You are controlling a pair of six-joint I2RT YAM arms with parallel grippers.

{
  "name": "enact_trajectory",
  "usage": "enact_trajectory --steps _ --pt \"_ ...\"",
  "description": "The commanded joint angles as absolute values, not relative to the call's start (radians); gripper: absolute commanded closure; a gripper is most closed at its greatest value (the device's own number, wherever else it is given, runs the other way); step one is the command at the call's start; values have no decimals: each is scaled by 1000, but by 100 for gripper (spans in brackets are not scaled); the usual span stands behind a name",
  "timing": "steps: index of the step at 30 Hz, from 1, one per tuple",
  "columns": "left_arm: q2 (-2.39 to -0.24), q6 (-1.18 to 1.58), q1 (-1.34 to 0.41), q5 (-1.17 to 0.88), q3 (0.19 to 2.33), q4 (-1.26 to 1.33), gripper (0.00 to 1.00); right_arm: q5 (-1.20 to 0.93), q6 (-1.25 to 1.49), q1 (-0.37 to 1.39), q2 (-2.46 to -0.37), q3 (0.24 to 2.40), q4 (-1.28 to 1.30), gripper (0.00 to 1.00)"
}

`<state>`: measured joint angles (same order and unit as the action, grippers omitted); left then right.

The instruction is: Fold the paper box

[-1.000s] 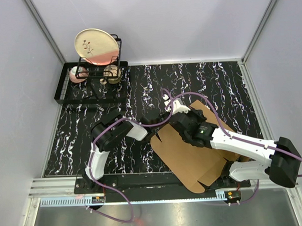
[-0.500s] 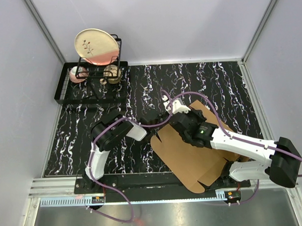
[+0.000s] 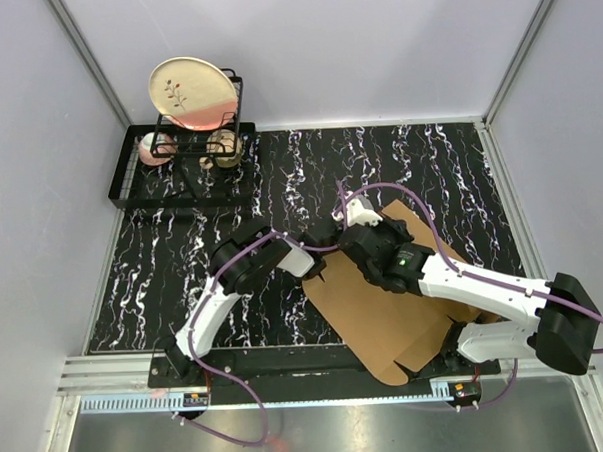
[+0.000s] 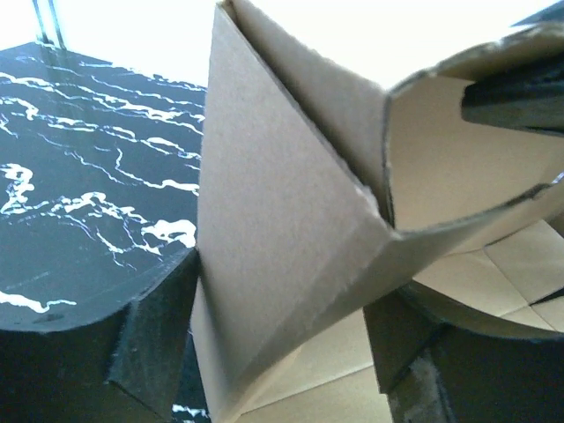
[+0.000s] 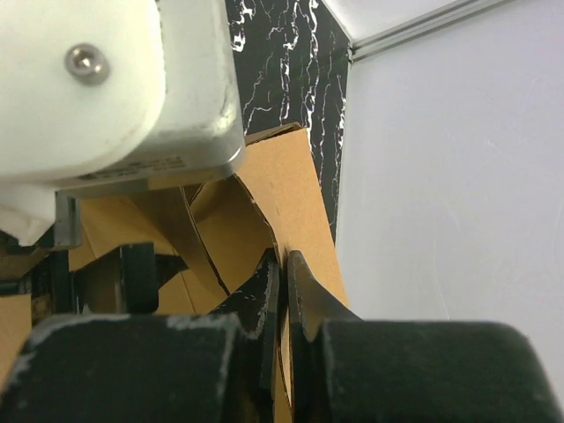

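The paper box (image 3: 376, 318) is a brown die-cut cardboard sheet lying at the near right of the table, with its left end raised. My left gripper (image 3: 320, 257) has reached that left end. In the left wrist view its jaws stand wide, astride a folded-up flap (image 4: 282, 229). The flap touches the left finger (image 4: 154, 339), and a gap shows beside the right finger (image 4: 401, 344). My right gripper (image 3: 344, 246) is over the box's far left part. In the right wrist view it (image 5: 284, 264) is shut on a thin upright cardboard edge (image 5: 295, 189).
A black dish rack (image 3: 130, 188) stands at the far left. It holds a cream plate (image 3: 191, 91) and two small bowls. Pale walls close in the black marbled table (image 3: 429, 170) on three sides. Purple cables loop over both arms.
My left arm has swung right, pushing its gripper onto the box's raised left flap. Its jaws widened and then narrowed again. The right gripper has kept its pinch and barely moved.
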<state>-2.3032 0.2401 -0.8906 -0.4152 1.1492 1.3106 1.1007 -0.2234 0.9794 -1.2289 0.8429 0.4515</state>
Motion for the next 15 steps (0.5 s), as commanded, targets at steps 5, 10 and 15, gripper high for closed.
enact_trajectory --steps 5,10,15 --pt "-2349 282 -879 -367 1262 1669 56 904 -83 1002 -1244 833 440 100" --pt "-2349 284 -876 -350 1256 1667 83 903 -84 1002 -1246 841 448 100" --pt "-2335 287 -877 -330 1238 1666 94 916 -72 1002 -1249 864 469 96"
